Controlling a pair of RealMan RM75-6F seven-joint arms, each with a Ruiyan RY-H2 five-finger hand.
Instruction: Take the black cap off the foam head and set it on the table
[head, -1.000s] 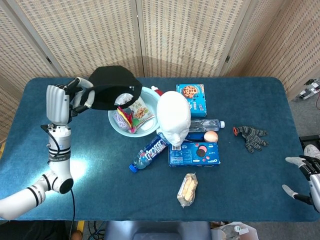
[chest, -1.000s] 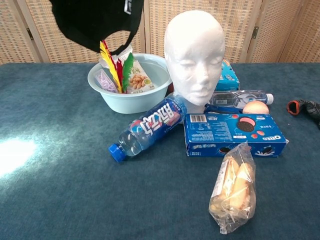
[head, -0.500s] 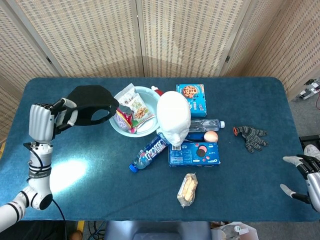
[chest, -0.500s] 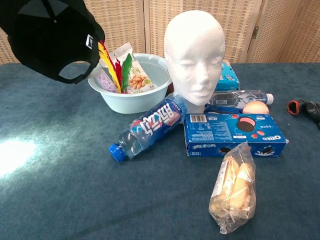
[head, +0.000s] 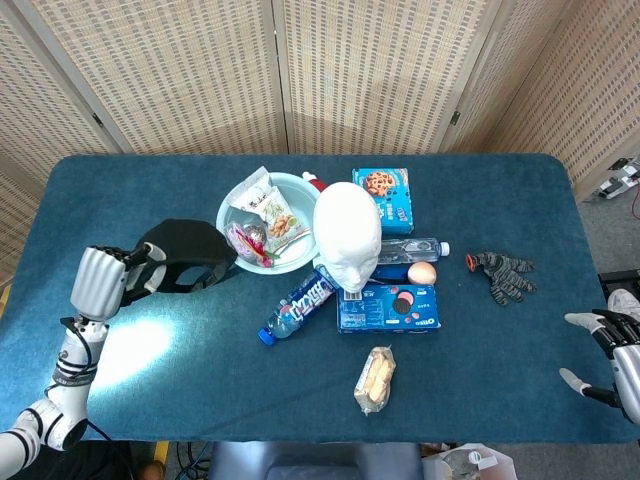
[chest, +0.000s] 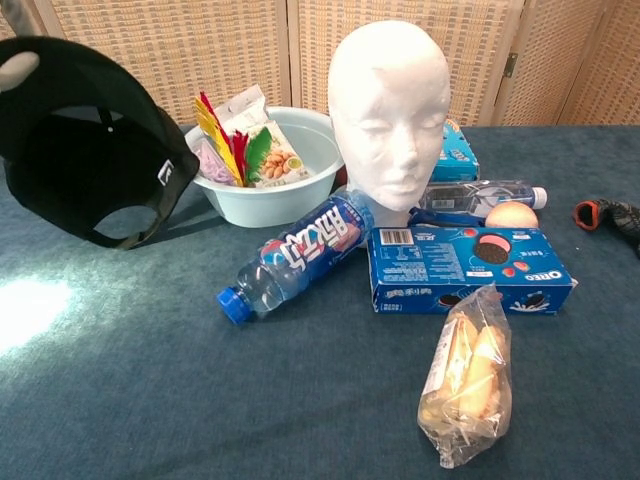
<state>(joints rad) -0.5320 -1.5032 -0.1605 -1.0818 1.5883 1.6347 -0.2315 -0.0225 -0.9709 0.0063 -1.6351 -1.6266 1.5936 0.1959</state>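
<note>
Left robot hand (head: 100, 283): I see it at the left side of the bench, fingers wrapped on the edge of the black cap (head: 187, 255).
Black cap: off the foam head (head: 347, 236), held at the left of the bench (head: 480, 370), just left of the light blue bowl (head: 232, 248). In the chest view its hollow underside and rear strap opening face the camera. I cannot tell whether its lower edge touches the cloth.
Foam head: bare, upright at the bench centre, behind the Oreo box (head: 388, 307).
Right robot hand (head: 612, 350): at the far right edge, holding nothing, fingers spread apart.
Bowl contents: snack packets, coloured feathers.
Other items: blue bottle (head: 300, 303) lying on its side in front of the bowl; bagged pastry (head: 375, 380) nearest me; glove (head: 503, 275) to the right.
</note>
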